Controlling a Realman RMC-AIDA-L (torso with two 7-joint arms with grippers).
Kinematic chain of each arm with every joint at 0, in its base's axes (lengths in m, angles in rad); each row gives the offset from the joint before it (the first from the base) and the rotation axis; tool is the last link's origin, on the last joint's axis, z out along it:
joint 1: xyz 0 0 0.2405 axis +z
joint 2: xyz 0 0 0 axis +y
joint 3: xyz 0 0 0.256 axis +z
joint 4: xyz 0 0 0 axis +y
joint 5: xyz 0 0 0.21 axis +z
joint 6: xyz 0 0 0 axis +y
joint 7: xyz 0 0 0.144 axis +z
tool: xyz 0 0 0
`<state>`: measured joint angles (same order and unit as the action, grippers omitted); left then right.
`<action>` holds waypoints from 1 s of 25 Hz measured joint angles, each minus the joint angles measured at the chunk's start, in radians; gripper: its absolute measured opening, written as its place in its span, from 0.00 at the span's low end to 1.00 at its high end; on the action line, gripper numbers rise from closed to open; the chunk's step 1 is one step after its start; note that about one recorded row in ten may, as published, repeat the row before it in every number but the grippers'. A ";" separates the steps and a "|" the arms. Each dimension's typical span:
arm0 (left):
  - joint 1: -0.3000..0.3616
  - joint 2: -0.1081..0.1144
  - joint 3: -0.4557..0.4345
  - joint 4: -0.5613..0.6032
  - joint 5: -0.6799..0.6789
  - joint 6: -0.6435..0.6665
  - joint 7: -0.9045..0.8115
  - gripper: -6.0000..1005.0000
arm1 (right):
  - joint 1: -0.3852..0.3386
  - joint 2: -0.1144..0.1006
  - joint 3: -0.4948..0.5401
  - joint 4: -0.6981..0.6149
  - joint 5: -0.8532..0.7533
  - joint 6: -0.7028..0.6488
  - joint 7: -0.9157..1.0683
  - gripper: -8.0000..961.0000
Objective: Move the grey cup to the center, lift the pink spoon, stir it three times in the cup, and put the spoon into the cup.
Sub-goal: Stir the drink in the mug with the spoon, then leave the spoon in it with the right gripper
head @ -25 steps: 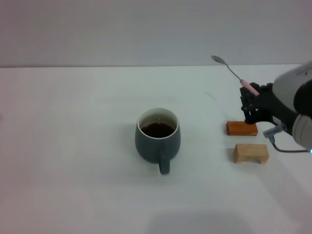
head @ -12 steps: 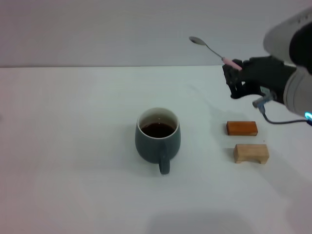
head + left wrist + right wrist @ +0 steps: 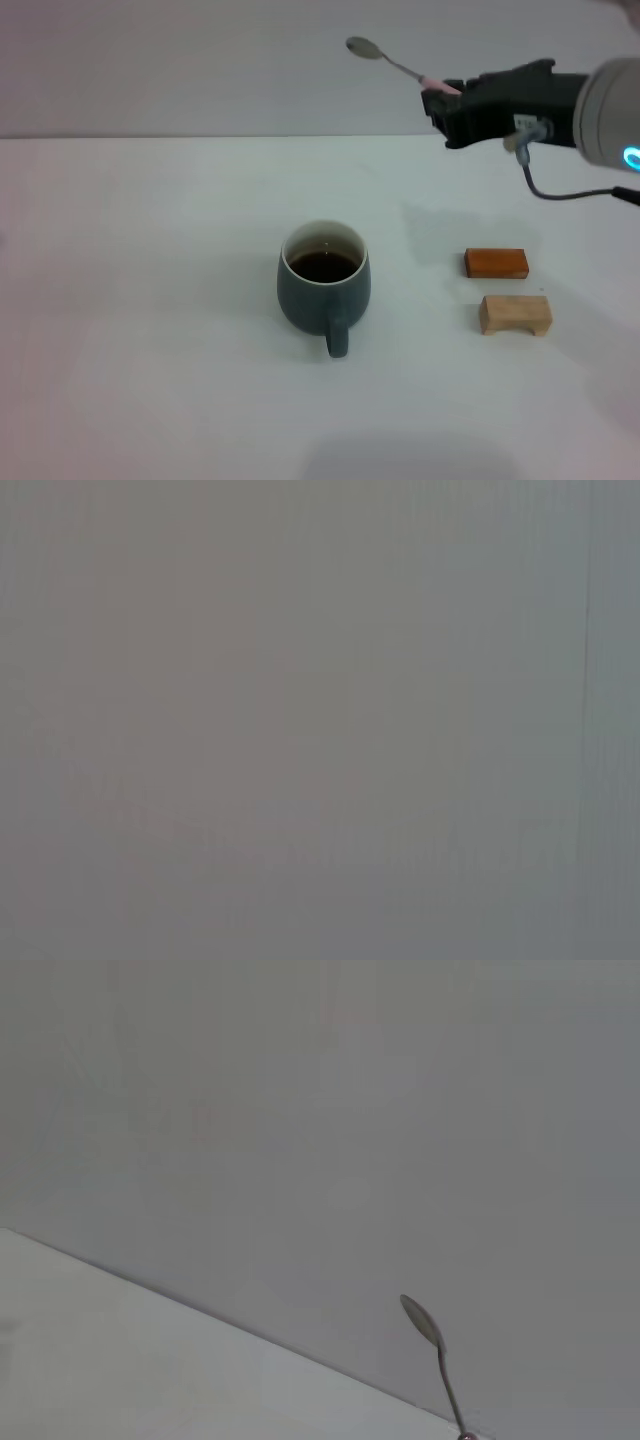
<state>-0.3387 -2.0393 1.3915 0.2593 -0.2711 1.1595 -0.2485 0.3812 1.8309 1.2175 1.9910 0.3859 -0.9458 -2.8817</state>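
The grey cup (image 3: 324,285) stands near the middle of the white table, handle toward me, dark liquid inside. High above the table at the back right, my right gripper (image 3: 443,100) is shut on the pink handle of the pink spoon (image 3: 395,66). The spoon's metal bowl points up and to the left, well above and to the right of the cup. In the right wrist view the pink spoon (image 3: 432,1348) shows its bowl and stem against the wall. My left gripper is not in view; the left wrist view shows only a blank grey surface.
An orange-brown wooden block (image 3: 496,263) and a tan wooden block (image 3: 515,314) lie on the table to the right of the cup, under the raised right arm. The white tabletop (image 3: 150,300) stretches out to the left.
My right gripper has risen from just above the orange-brown block and moved left, carrying the spoon higher and closer to above the cup. The cup and blocks have not moved.
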 joint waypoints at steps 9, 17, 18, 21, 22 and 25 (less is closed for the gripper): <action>-0.007 0.001 0.000 -0.001 -0.003 0.000 0.008 0.05 | 0.148 -0.024 0.098 -0.060 0.200 -0.137 -0.002 0.13; -0.017 0.002 0.000 -0.006 -0.006 0.000 0.009 0.05 | 0.252 -0.032 0.163 -0.133 0.320 -0.266 -0.005 0.13; -0.018 0.002 0.000 -0.008 -0.007 0.000 0.010 0.05 | 0.263 -0.032 0.172 -0.136 0.331 -0.285 -0.005 0.13; -0.018 0.002 0.000 -0.008 -0.007 0.000 0.010 0.05 | 0.302 -0.033 0.202 -0.151 0.367 -0.349 -0.005 0.13; -0.018 0.002 0.000 -0.008 -0.007 -0.001 0.010 0.05 | 0.318 -0.033 0.212 -0.160 0.379 -0.371 -0.006 0.13; -0.019 0.002 -0.005 -0.007 -0.007 -0.001 0.011 0.05 | 0.361 -0.033 0.231 -0.184 0.400 -0.437 -0.006 0.13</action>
<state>-0.3574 -2.0370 1.3869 0.2524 -0.2777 1.1585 -0.2377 0.7426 1.7977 1.4480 1.8071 0.7863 -1.3824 -2.8878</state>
